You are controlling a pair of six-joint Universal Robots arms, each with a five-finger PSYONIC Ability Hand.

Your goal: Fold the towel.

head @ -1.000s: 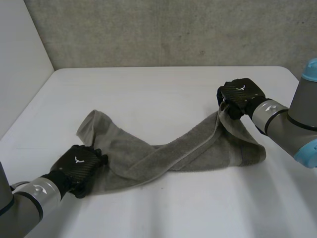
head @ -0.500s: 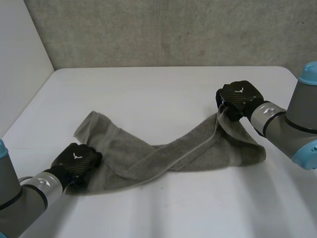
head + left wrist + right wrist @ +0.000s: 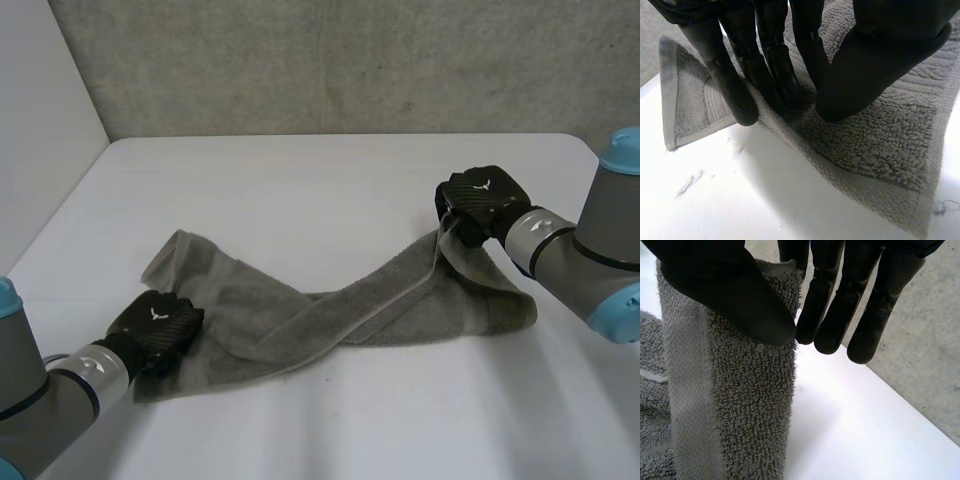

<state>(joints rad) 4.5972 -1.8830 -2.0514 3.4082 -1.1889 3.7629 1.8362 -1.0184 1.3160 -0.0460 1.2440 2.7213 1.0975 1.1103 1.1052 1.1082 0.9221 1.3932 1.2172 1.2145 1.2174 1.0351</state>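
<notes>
Since a second ago the left hand [image 3: 155, 325] has drawn back toward the near left, pulling its end of the towel [image 3: 330, 310] along, so the far-left flap now lies flatter and wider on the worktop [image 3: 300, 180]. The right hand [image 3: 482, 200] has hardly shifted. To me this looks like the cloth being stretched out before any fold is made, and the twist in its middle is not yet gone. In the head view the grey towel runs as a long, rumpled band from near left to right across the white worktop, with its far-right corner lifted clear of the surface. In the left wrist view the fingers [image 3: 735, 95] and thumb [image 3: 865, 75] come together on the towel [image 3: 875, 150] close to a hemmed corner, and appear to be pinching the pile. In the right wrist view the thumb [image 3: 735, 300] clamps a hanging strip of towel [image 3: 740, 405] against the fingers [image 3: 830, 315] behind it, and both the looped pile and the flat woven border are plain to see.
</notes>
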